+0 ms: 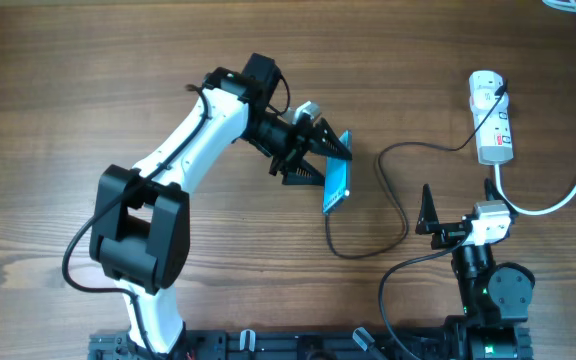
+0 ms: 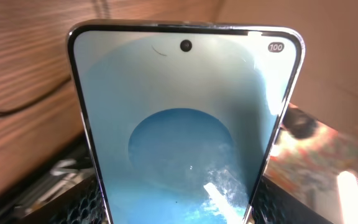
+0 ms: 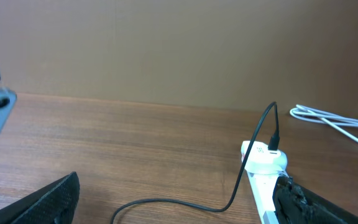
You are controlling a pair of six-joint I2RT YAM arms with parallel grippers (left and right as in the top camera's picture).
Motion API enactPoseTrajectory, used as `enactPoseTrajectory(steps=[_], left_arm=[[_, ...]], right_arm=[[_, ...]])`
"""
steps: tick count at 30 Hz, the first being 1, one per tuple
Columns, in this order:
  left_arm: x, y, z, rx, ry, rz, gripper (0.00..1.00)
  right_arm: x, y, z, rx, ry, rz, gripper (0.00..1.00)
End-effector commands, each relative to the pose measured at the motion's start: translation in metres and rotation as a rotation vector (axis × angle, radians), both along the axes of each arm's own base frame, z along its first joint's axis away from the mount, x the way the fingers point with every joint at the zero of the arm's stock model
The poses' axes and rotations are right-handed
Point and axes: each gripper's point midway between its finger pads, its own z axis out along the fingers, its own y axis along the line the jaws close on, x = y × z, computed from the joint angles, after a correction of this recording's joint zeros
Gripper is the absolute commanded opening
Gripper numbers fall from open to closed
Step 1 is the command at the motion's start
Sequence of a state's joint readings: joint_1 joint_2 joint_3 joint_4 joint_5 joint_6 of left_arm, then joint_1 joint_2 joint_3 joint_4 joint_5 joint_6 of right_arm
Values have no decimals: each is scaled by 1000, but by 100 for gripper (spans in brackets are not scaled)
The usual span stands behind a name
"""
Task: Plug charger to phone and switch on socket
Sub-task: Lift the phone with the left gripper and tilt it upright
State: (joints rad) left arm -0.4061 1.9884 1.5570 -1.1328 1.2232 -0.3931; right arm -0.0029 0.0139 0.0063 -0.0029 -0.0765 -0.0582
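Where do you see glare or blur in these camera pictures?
Left wrist: white glare streaks across the lower right of the phone screen, table behind soft. Right wrist: its own fingers dark and blurred at the bottom corners, socket fairly sharp. Overhead: even light, no strong glare.

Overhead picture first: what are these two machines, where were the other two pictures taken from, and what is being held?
They are two robot arms at a wooden table, seen from above. The other two pictures come from small cameras on each wrist. The left gripper is shut on the phone, which fills its wrist view. The right gripper is open and holds nothing. On the table lie the socket, a white power strip, and the charger, a thin black cable running from it toward the phone.
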Motion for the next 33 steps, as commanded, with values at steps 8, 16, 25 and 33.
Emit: enactPoseTrajectory(steps=[8,16,25,33], left_arm=[[19,15,77,-336,112,78,72],[22,30,83,-287,249,142,66],[11,56,125,-305,209,201,68],[11,79,135,-283,299,286,68]], right_arm=[[0,-2,1,-13,-5,-12,99],[0,-2,1,-13,-6,-12,100],[0,-2,1,-13,-5,-12,100],[0,-2,1,-13,-5,-12,100]])
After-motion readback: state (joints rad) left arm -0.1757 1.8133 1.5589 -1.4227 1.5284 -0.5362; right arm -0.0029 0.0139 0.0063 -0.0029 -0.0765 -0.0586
